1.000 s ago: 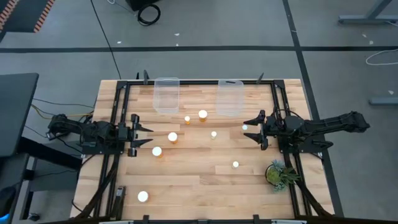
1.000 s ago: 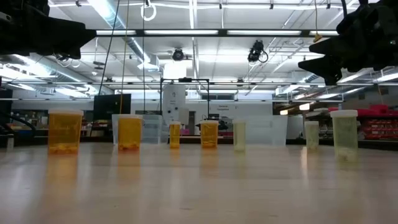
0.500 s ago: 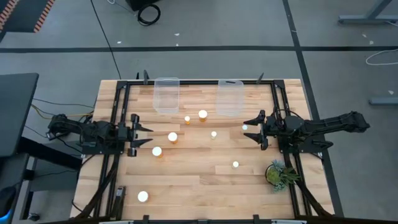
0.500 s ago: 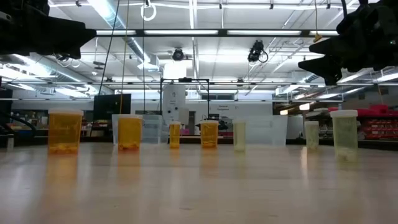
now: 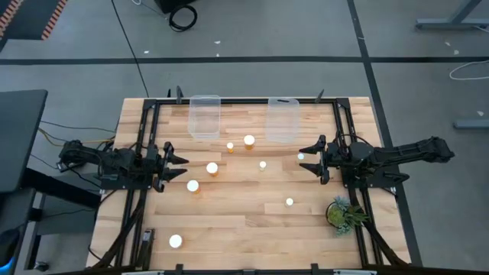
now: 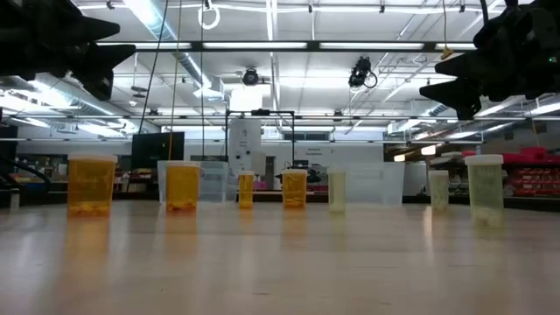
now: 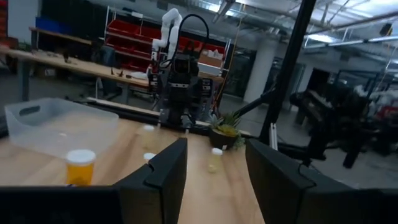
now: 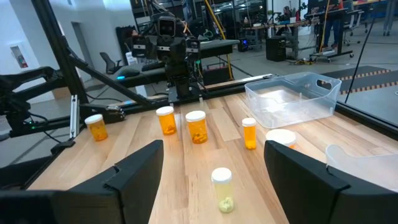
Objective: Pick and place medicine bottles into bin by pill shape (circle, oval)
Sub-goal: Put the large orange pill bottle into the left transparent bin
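Plainly the bottles [image 5: 212,168] are light, stiff and smooth-sided, likely to tip or skid if nudged, so a hold across the body just under the white cap looks safest. From above I count eight, all upright: six scattered mid-worktop [image 5: 244,229] between the arms, one alone near the front edge, one by the plant [image 5: 341,214]. Two clear bins [image 5: 205,116] stand at the far edge. The left gripper [image 5: 177,166] and right gripper [image 5: 310,158] hover at either side, jaws apart, holding nothing.
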Motion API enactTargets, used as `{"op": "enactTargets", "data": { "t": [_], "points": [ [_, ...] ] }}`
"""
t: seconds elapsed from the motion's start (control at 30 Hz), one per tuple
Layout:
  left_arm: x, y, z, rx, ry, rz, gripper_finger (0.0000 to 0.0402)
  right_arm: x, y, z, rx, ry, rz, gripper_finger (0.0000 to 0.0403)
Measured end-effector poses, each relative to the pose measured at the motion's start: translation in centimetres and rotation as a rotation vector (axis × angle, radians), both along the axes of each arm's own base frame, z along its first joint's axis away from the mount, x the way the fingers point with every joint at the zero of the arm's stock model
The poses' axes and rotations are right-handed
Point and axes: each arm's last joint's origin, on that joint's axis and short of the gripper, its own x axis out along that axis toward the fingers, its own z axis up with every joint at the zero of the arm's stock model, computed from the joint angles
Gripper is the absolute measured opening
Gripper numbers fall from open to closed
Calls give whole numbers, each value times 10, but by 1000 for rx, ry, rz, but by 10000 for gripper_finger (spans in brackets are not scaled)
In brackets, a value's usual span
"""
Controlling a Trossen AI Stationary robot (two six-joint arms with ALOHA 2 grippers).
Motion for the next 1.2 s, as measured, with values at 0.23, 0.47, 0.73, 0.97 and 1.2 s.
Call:
{"op": "enactTargets", "data": {
  "t": [0.23, 0.47, 0.73, 0.97, 1.2],
  "points": [
    [0, 1, 0, -11, 5, 9, 172, 0, 0, 0, 0, 0, 0, 284],
    [1, -2, -9, -27, 90, -74, 172, 0, 0, 0, 0, 0, 0, 284],
    [9, -4, -20, -59, 280, -74, 172, 0, 0, 0, 0, 0, 0, 284],
    [21, -7, -21, -33, 418, -64, 172, 0, 0, 0, 0, 0, 0, 284],
    [34, -11, -9, 0, 488, -61, 172, 0, 0, 0, 0, 1, 0, 284]
  ]
}}
